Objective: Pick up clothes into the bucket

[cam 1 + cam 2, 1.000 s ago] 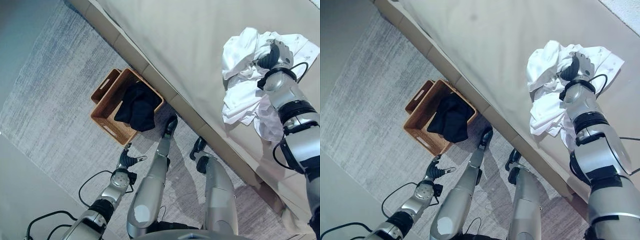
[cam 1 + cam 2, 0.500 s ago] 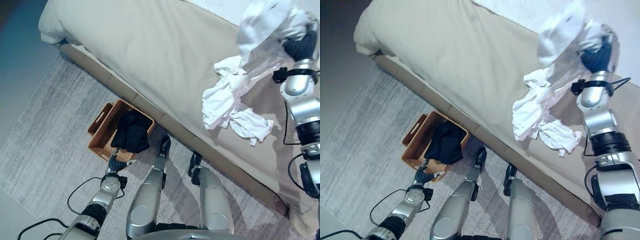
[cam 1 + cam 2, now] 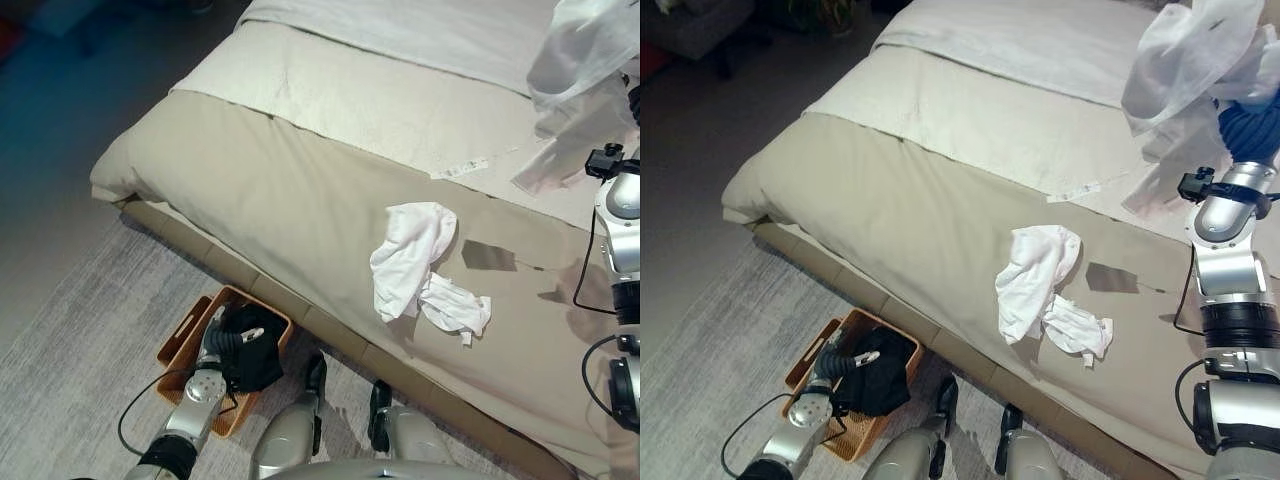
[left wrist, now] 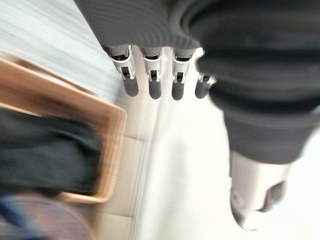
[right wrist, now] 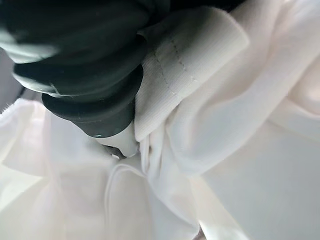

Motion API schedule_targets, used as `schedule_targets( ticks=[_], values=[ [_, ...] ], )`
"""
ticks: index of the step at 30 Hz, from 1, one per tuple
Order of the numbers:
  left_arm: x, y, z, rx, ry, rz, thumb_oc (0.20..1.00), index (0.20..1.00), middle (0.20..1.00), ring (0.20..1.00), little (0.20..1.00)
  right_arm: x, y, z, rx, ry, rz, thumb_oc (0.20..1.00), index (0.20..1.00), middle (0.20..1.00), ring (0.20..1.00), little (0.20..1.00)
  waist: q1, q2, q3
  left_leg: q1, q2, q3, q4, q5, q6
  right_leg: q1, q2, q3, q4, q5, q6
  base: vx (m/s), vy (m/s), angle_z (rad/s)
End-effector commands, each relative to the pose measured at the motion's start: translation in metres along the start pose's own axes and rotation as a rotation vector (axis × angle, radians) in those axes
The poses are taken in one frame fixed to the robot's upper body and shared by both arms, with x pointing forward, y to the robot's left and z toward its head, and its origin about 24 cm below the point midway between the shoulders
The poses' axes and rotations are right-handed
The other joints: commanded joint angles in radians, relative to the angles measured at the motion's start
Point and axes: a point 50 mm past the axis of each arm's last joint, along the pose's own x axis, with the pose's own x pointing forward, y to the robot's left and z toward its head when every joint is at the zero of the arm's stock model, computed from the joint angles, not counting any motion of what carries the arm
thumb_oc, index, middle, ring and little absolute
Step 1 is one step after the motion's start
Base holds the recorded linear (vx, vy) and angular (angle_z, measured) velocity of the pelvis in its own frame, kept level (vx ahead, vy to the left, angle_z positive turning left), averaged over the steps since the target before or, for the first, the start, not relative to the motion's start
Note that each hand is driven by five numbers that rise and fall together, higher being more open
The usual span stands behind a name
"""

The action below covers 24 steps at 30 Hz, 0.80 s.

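Note:
My right hand (image 3: pixel 1246 128) is raised high over the bed's far right, shut on a white garment (image 3: pixel 1188 52) that hangs and billows around it. In the right wrist view the white cloth (image 5: pixel 215 125) wraps the hand's dark cover. A second crumpled white garment (image 3: pixel 412 262) lies on the beige bedcover. A woven brown basket (image 3: pixel 178 332) stands on the rug by the bed's foot, with black clothes (image 3: pixel 252 352) in it. My left hand (image 3: pixel 212 336) hovers at the basket's rim, fingers (image 4: pixel 150 86) straight and holding nothing.
The bed (image 3: pixel 300 170) spans most of the view, with a white sheet (image 3: pixel 420 40) at its far end. A grey rug (image 3: pixel 70 340) lies beside it under the basket. A small white tag (image 3: pixel 462 169) lies on the cover.
The camera has tilted up towards the bed. My right hand has lifted one white garment off the pile and up into the air. The left hand now sits at the basket's rim.

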Motion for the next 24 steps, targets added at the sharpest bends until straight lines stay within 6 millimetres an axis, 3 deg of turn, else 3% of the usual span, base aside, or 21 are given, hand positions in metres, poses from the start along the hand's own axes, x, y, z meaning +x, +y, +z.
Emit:
schedule_targets(
  ticks=[1,2,4,5,7,10,14,24],
  values=[
    [0.002,0.019,0.062,-0.126,-0.271,-0.092,1.000,1.000,1.000,1.000,1.000,-0.020,0.027,0.010,0.113,-0.039,0.287,0.200,0.200,0.200,0.200,0.200,-0.013,-0.056,-0.156,0.063,-0.021,0.082,0.037,-0.112,0.027,0.040,-0.027,0.066,-0.126,0.119,0.062,0.05,-0.006,-0.26],
    [0.002,0.020,0.062,-0.126,-0.269,-0.093,1.000,1.000,1.000,1.000,1.000,-0.020,0.028,0.010,0.115,-0.038,0.289,0.200,0.200,0.200,0.200,0.200,-0.013,-0.057,-0.156,0.066,-0.021,0.083,0.036,-0.112,0.027,0.042,-0.027,0.067,-0.127,0.119,0.062,0.07,-0.009,-0.33],
    [0.005,0.015,0.107,-0.133,-0.434,-0.170,1.000,1.000,1.000,1.000,1.000,-0.036,0.045,0.005,0.143,0.006,0.415,0.200,0.200,0.200,0.200,0.200,-0.024,-0.062,-0.196,0.100,-0.013,0.097,0.027,-0.121,0.026,0.070,-0.022,0.079,-0.136,0.115,0.062,0.08,-0.011,-0.20],
    [0.005,0.015,0.107,-0.132,-0.434,-0.170,1.000,1.000,1.000,1.000,1.000,-0.036,0.044,0.005,0.143,0.008,0.415,0.200,0.200,0.200,0.200,0.200,-0.023,-0.063,-0.195,0.103,-0.013,0.098,0.026,-0.122,0.026,0.073,-0.022,0.080,-0.137,0.115,0.062,0.08,-0.012,-0.13],
    [0.004,0.008,0.140,-0.129,-0.555,-0.230,1.000,1.000,1.000,1.000,1.000,-0.044,0.055,0.007,0.138,0.006,0.498,0.200,0.200,0.200,0.200,0.200,-0.029,-0.067,-0.216,0.122,-0.010,0.108,0.021,-0.127,0.025,0.087,-0.020,0.084,-0.143,0.116,0.063,0.05,-0.012,-0.11],
    [0.002,0.003,0.149,-0.151,-0.585,-0.276,1.000,1.000,1.000,1.000,1.000,-0.050,0.057,0.011,0.149,-0.007,0.559,0.200,0.200,0.200,0.200,0.200,-0.030,-0.071,-0.230,0.136,-0.008,0.116,0.018,-0.132,0.025,0.100,-0.019,0.088,-0.149,0.116,0.064,0.04,-0.009,-0.21],
    [0.001,-0.023,0.181,-0.122,-0.663,-0.476,1.000,1.000,1.000,1.000,1.000,-0.067,0.071,0.027,0.158,-0.071,0.796,0.200,0.200,0.200,0.200,0.200,-0.040,-0.076,-0.265,0.169,-0.005,0.126,0.017,-0.144,0.025,0.135,-0.020,0.091,-0.155,0.113,0.065,0.05,-0.002,-0.06],
    [0.004,-0.042,0.191,-0.042,-0.651,-0.599,1.000,1.000,1.000,1.000,1.000,-0.084,0.079,0.058,0.228,-0.184,0.994,0.200,0.200,0.200,0.200,0.200,-0.046,-0.071,-0.278,0.188,-0.007,0.126,0.024,-0.153,0.028,0.160,-0.028,0.087,-0.160,0.113,0.070,0.01,0.000,-0.01]
  ],
)
